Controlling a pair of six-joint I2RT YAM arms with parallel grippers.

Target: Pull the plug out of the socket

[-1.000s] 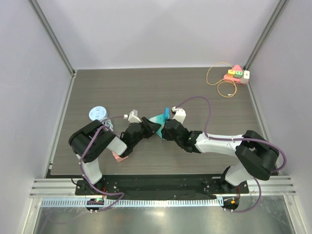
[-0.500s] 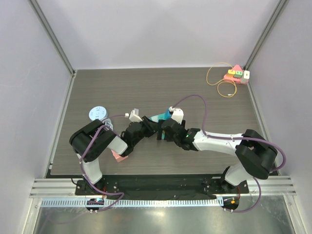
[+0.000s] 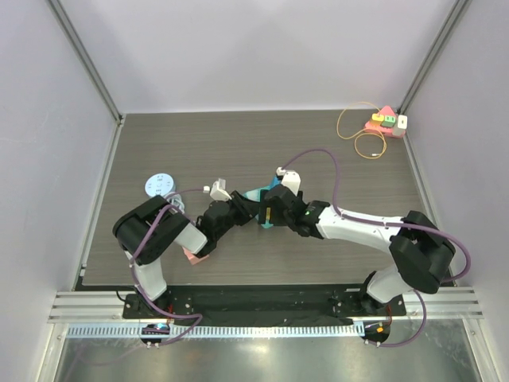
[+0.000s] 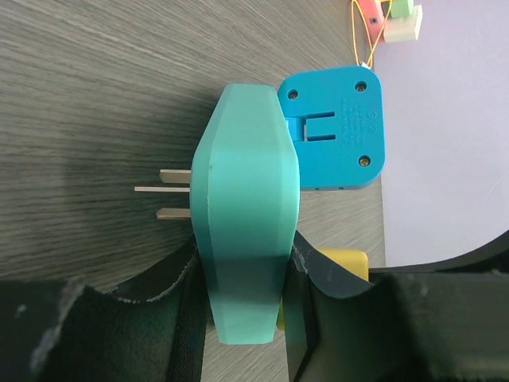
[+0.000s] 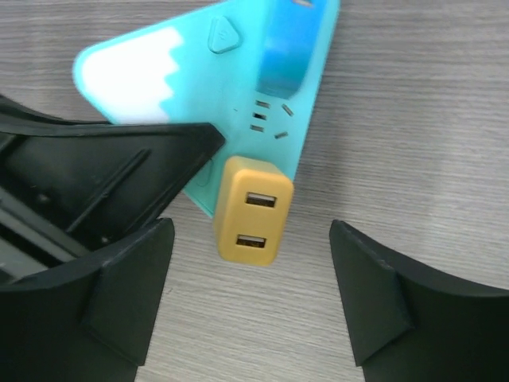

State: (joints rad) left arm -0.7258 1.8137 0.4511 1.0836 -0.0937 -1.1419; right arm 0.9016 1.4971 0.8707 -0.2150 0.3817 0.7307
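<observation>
A teal triangular socket (image 4: 246,231) hangs just above the table, and my left gripper (image 4: 242,270) is shut on its flat sides. A yellow two-port USB plug (image 5: 253,211) sits plugged into one face of the socket (image 5: 199,56). A blue plug (image 4: 334,127) is seated in the same face. My right gripper (image 5: 250,232) is open, with its fingers (image 5: 366,294) standing wide on either side of the yellow plug and apart from it. In the top view both grippers meet at the socket (image 3: 256,195) at the table's middle.
A red-orange socket block (image 3: 384,121) with a coiled yellow cable (image 3: 358,134) lies at the far right corner. A pale blue disc (image 3: 161,185) rests at the left, and a pink object (image 3: 191,255) lies under the left arm.
My right gripper has gone from shut to open and stayed over the socket. The left gripper kept its hold and barely moved.
</observation>
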